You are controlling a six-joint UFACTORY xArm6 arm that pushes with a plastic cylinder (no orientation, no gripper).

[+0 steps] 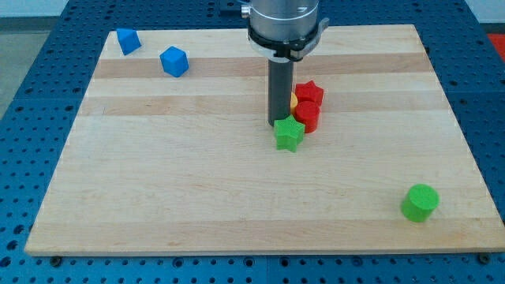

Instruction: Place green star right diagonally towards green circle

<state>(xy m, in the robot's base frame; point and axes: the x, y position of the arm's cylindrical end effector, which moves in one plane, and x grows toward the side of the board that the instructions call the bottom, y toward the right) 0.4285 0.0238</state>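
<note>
The green star point(289, 134) lies near the middle of the wooden board point(158, 173). My tip point(278, 123) stands right at the star's upper left edge, touching it. The green circle point(419, 203) sits far off at the view's lower right. The rod hides most of the yellow blocks behind it; only a sliver of yellow point(293, 100) shows.
A red star point(309, 93) and a red cylinder point(307, 115) sit just to the upper right of the green star. Two blue blocks point(127, 40) point(174, 61) lie at the view's upper left.
</note>
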